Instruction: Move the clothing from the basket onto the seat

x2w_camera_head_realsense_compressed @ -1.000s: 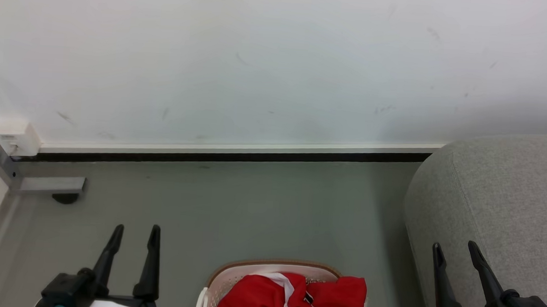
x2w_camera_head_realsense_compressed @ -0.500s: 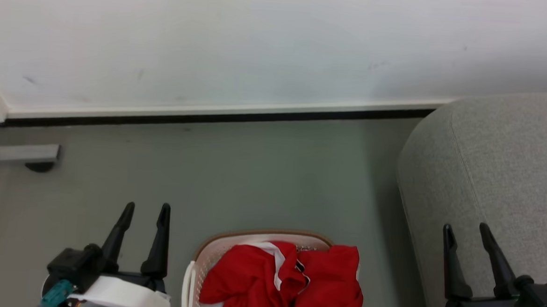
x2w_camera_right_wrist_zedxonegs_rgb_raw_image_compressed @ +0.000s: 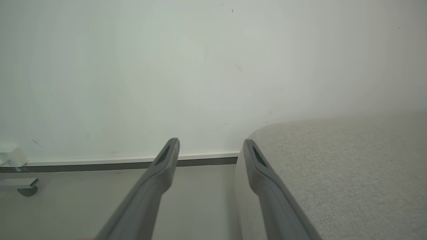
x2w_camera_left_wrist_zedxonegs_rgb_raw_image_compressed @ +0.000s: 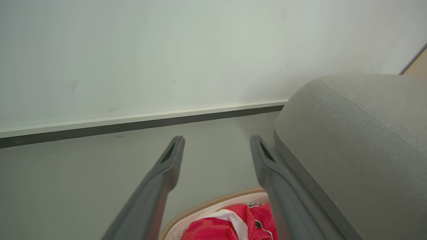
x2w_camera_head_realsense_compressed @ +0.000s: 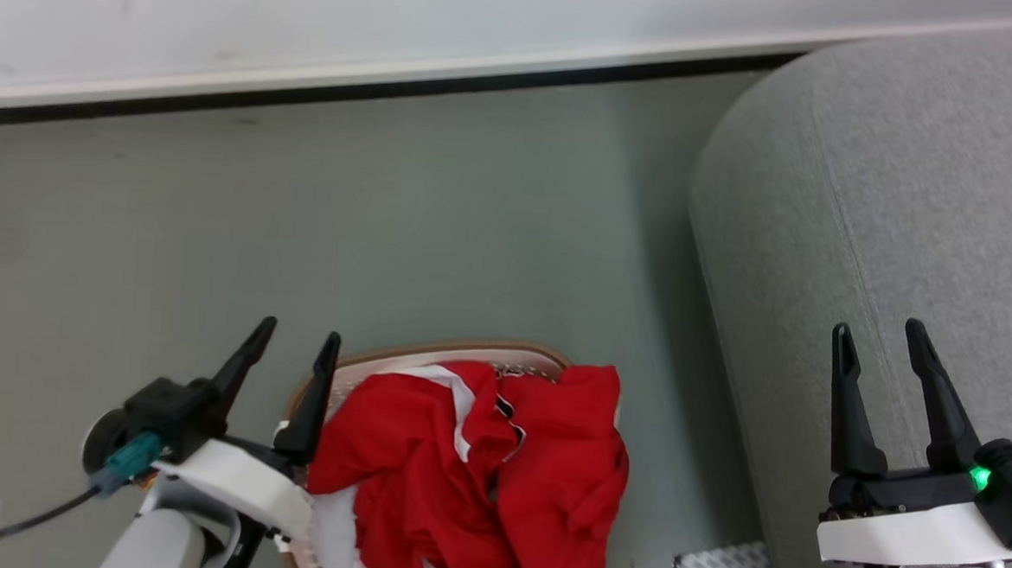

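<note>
Clothing (x2w_camera_head_realsense_compressed: 462, 463) heaped in basket (x2w_camera_head_realsense_compressed: 433, 349), both grippers empty
Left gripper (x2w_camera_head_realsense_compressed: 301, 329) and right gripper (x2w_camera_head_realsense_compressed: 876, 326) hover, fingers spread. The basket sits on the floor beside the seat (x2w_camera_head_realsense_compressed: 908, 210). Pinch one raised fold deep, then lift clear of the rim. No writing legible.

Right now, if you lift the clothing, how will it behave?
Probably floppy: the clothing lies crumpled, one edge draped over the basket rim. It looks thin, so likely light. Folds overlap, so a pinch may lift several layers.
</note>
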`<state>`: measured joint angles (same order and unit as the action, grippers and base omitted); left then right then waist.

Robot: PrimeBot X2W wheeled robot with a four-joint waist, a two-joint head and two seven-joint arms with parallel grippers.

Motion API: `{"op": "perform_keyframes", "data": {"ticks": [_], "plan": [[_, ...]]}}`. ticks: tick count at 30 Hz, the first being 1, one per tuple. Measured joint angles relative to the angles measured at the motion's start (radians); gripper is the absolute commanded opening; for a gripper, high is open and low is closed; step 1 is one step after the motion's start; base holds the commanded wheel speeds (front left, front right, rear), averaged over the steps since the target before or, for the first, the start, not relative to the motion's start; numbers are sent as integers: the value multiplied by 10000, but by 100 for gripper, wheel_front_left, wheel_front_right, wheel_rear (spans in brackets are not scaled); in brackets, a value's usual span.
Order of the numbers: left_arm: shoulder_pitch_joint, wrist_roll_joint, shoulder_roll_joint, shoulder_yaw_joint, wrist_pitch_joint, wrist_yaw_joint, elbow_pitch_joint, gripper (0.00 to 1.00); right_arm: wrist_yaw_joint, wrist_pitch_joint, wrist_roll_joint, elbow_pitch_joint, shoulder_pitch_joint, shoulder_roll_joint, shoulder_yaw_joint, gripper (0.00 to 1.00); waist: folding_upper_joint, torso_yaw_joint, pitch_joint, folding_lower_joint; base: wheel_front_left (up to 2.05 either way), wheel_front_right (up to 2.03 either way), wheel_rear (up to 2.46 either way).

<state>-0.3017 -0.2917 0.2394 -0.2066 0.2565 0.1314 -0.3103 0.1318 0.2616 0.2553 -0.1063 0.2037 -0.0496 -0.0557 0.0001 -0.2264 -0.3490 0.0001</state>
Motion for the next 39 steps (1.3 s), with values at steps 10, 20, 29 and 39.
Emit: {"op": "perform_keyframes", "data": {"ticks": [10,20,29,39], "plan": [[-1373,-395,1060,-2207,-1388,0,-1221,100,0,4,171,497,569,2,497,100,0,-703,-1114,0,0,0,0],[-2608,-1210,1413,-3977,-3083,2,-2598,100,0,6,604,951,809,-4,901,100,0,-958,-2213,1,0,0,0],[-3459,-1340,1772,-5229,-4307,0,-3557,100,0,6,1133,1172,861,0,940,100,0,-1178,-3130,0,0,0,0],[-4457,-1584,2017,-6727,-5055,0,-4017,100,0,6,1664,1223,1182,-2,673,100,0,-1576,-4085,0,0,0,0]]}}
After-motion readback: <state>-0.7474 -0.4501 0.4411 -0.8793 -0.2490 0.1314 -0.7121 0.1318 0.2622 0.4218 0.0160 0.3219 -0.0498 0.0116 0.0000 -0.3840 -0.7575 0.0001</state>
